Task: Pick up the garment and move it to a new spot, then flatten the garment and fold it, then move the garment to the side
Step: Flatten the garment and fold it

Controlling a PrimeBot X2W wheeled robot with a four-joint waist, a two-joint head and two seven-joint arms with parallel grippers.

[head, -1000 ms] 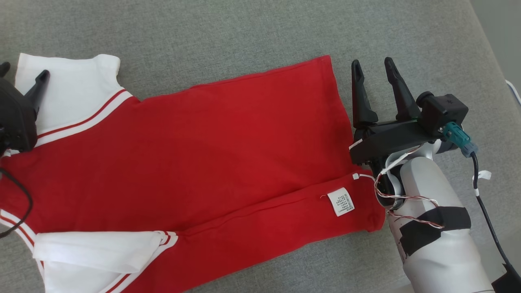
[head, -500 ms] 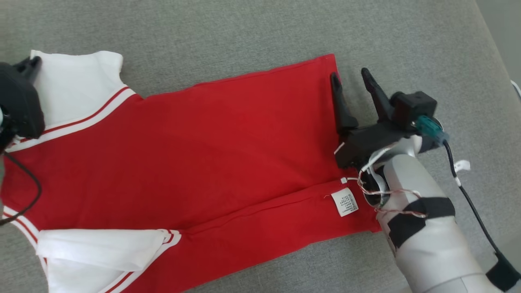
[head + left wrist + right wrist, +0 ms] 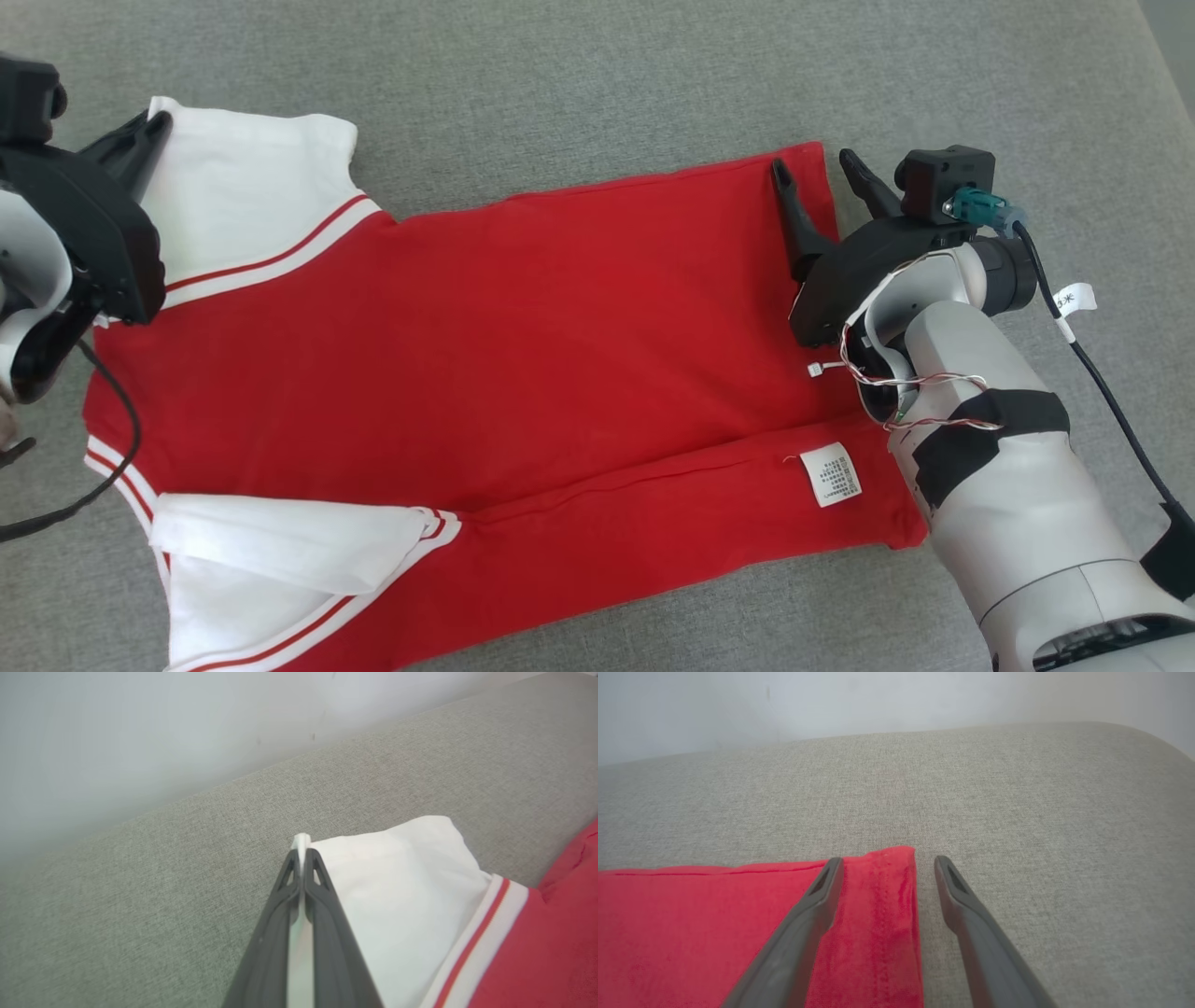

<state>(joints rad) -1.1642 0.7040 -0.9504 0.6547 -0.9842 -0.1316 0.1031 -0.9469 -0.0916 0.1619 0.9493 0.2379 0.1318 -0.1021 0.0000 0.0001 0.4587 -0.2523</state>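
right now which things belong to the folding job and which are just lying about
Job: red garment with white striped sleeves; left gripper, shut on it; right gripper, open astride its edge.
Just there: grey fabric surface; pale wall.

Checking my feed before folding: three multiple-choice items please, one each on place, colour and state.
1. Where is the care label? A on the garment's near folded strip; B on a collar; C on the floor.
2. What colour are the sleeves? A blue; B white; C black.
3. How is the right gripper? A shut on a sleeve; B shut, empty; C open astride the hem.
A: label lies on red cloth near the hem. B: both sleeves show white. C: its fingers stand apart, one each side of the hem edge.
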